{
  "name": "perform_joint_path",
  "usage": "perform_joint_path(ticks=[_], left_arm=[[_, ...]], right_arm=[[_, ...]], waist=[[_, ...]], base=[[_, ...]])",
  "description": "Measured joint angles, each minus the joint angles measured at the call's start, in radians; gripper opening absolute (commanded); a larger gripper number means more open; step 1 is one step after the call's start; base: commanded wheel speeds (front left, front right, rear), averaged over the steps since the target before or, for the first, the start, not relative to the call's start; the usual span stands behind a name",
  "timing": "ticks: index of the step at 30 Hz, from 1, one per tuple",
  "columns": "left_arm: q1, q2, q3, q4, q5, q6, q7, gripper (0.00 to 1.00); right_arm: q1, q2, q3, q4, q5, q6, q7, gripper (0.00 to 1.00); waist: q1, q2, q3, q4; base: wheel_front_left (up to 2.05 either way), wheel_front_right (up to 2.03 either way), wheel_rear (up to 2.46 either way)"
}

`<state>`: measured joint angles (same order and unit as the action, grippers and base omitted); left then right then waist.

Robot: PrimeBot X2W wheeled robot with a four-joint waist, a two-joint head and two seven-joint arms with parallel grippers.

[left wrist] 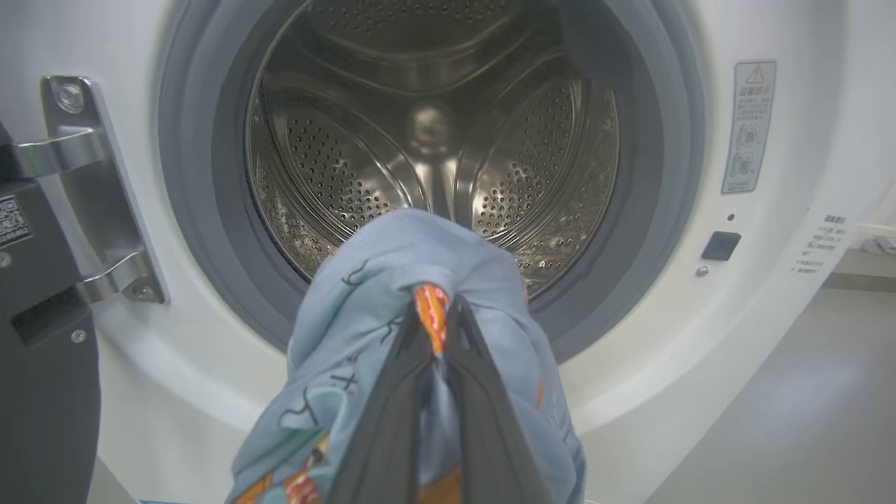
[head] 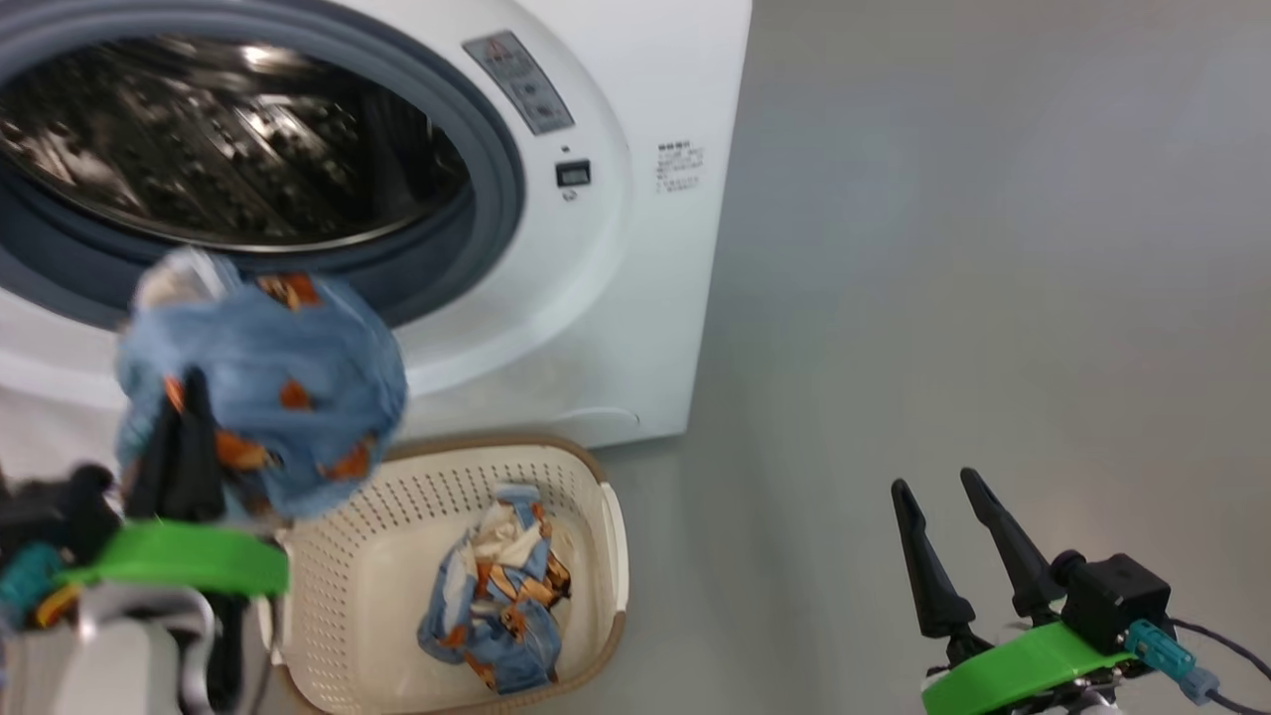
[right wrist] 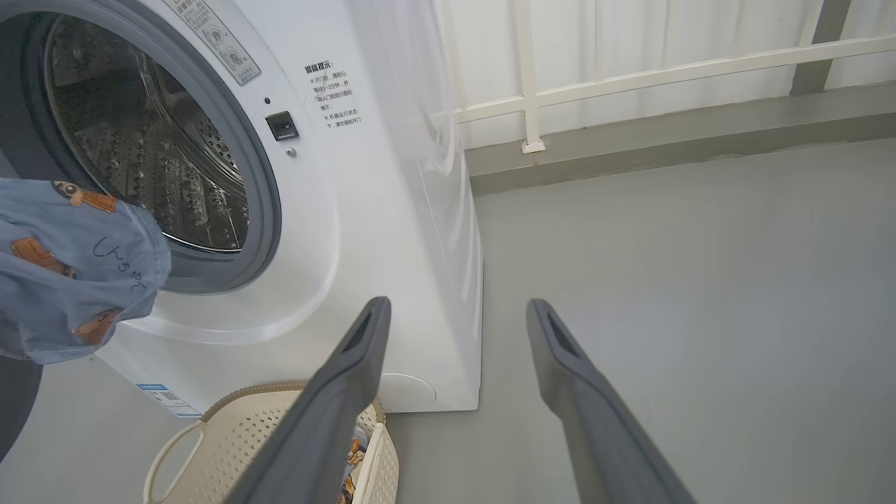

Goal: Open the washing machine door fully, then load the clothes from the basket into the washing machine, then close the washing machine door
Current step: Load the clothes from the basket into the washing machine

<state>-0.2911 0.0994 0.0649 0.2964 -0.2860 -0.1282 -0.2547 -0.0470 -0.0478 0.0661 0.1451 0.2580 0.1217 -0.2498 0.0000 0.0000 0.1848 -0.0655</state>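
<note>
**One lifted, one lying**

The washing machine [head: 616, 298] stands with its mouth uncovered: one steel drum [left wrist: 434, 140] ringed by one grey gasket [left wrist: 196, 175]. The washing machine door [left wrist: 42, 364] stands open at the machine's hinge side, hanging on one metal hinge [left wrist: 91, 189] with two arms.

I count two garments. The first garment [head: 288, 367], blue with orange-brown prints, is bunched just in front of the lower lip of the machine's opening, outside the drum. The left gripper [left wrist: 435, 308] is clenched on it, its two dark fingers pinched together through the cloth. The second garment [head: 501, 606] lies crumpled in the one basket [head: 417, 506], which sits on the grey floor [head: 943, 248] at the machine's foot, just below the opening.

The right gripper [head: 933, 484] hangs well off the machine's front corner, over the floor, its two fingers spread apart and grasping nothing.
</note>
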Motion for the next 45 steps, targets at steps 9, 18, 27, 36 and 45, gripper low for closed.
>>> perform_joint_path(ticks=[9,18,27,36,45], left_arm=[[-0.192,0.089,-0.013,0.073,-0.030,0.000,-0.001,0.00],[-0.364,0.146,-0.033,0.145,-0.063,0.000,-0.001,0.00],[-0.543,0.218,-0.134,0.308,-0.127,0.000,0.000,0.00],[-0.780,0.288,-0.276,0.467,-0.212,0.000,0.072,0.00],[-0.955,0.310,-0.407,0.569,-0.274,-0.001,0.141,0.00]], right_arm=[[-0.043,0.000,0.019,-0.023,0.002,0.000,0.000,1.00],[-0.064,0.000,0.030,-0.040,0.026,0.000,0.000,1.00],[-0.098,0.000,0.056,-0.050,0.036,0.000,0.000,1.00],[-0.105,0.000,0.084,-0.037,0.055,0.000,0.000,1.00],[-0.123,0.000,0.117,-0.022,0.071,0.000,0.000,1.00]], waist=[[0.0000,0.0000,0.118,-0.043],[0.0000,0.0000,0.218,-0.087],[0.0000,0.0000,0.310,-0.113],[0.0000,0.0000,0.387,-0.119],[0.0000,0.0000,0.459,-0.121]], base=[[0.00,0.00,0.00],[0.00,0.00,0.00],[0.00,0.00,0.00],[0.00,0.00,0.00],[0.00,0.00,0.00]])
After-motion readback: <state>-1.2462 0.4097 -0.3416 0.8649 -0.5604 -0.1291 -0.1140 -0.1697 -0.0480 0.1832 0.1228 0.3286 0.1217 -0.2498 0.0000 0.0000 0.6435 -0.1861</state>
